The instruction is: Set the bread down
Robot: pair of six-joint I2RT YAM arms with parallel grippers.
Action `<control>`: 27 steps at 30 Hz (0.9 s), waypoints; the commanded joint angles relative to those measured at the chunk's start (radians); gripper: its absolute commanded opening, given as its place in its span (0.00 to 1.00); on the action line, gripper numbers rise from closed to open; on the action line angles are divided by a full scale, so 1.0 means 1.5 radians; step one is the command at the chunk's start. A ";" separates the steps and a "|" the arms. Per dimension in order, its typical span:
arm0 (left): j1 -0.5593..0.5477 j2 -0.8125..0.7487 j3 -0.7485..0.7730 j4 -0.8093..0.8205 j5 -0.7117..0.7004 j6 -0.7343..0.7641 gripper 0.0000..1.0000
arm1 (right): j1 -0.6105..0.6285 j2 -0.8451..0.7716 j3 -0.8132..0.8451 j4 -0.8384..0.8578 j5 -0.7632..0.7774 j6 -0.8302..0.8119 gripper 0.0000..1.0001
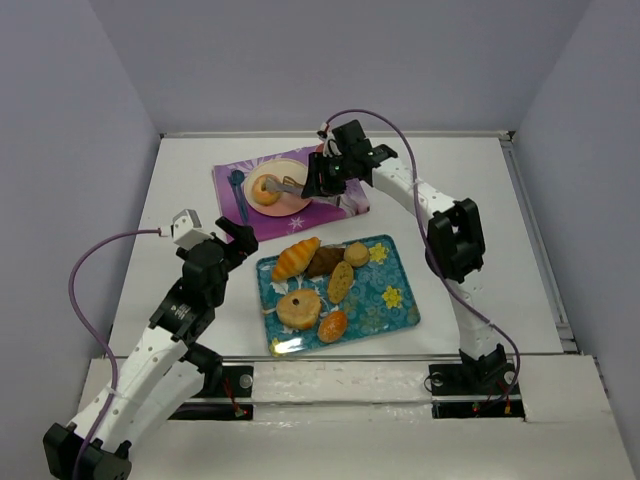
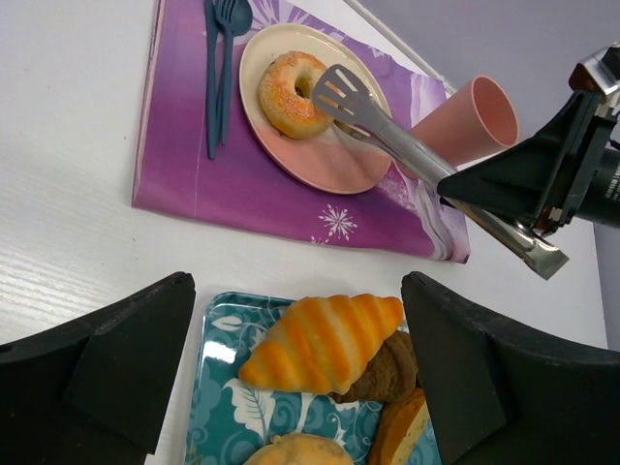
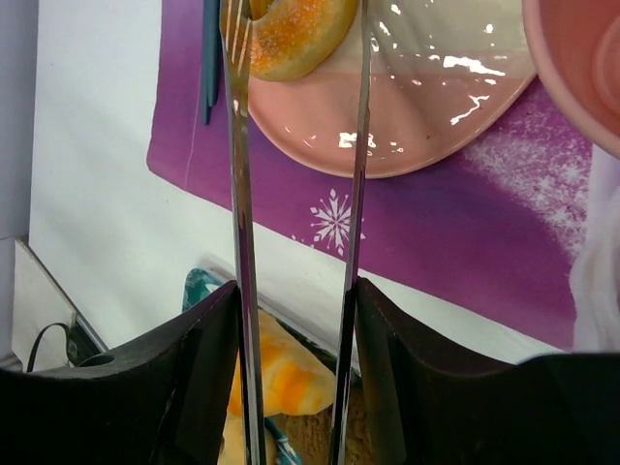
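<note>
Table (image 1: 480, 200): placemat (image 1: 340, 208), tray (image 1: 375, 320) (perhaps plastic)

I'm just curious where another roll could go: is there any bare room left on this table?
Widest: bare table right of the teal tray and purple placemat; also left of the placemat. The pink plate's near half is free beside the sugared ring. Crowded: the tray's bread-filled left side, and over the plate where the tongs hang.

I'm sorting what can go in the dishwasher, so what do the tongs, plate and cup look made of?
The tongs look like polished metal, likely stainless steel: mirror reflections. The plate is glossy pink with sharp highlights, glazed ceramic or hard plastic. The cup is matte pink, probably plastic.
</note>
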 commanded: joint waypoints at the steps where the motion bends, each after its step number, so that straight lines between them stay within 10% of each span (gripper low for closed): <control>1: 0.001 -0.014 -0.006 0.028 -0.013 -0.002 0.99 | 0.005 -0.095 0.040 -0.001 0.023 -0.029 0.54; 10: 0.001 -0.041 -0.007 0.027 0.002 -0.004 0.99 | 0.005 -0.274 -0.114 -0.004 0.092 -0.060 0.53; 21: 0.000 -0.033 -0.005 0.047 0.061 0.003 0.99 | 0.005 -0.707 -0.635 0.014 0.217 -0.112 0.48; 27: 0.000 -0.016 0.005 0.057 0.076 0.013 0.99 | 0.005 -0.790 -0.725 -0.049 0.273 -0.155 0.48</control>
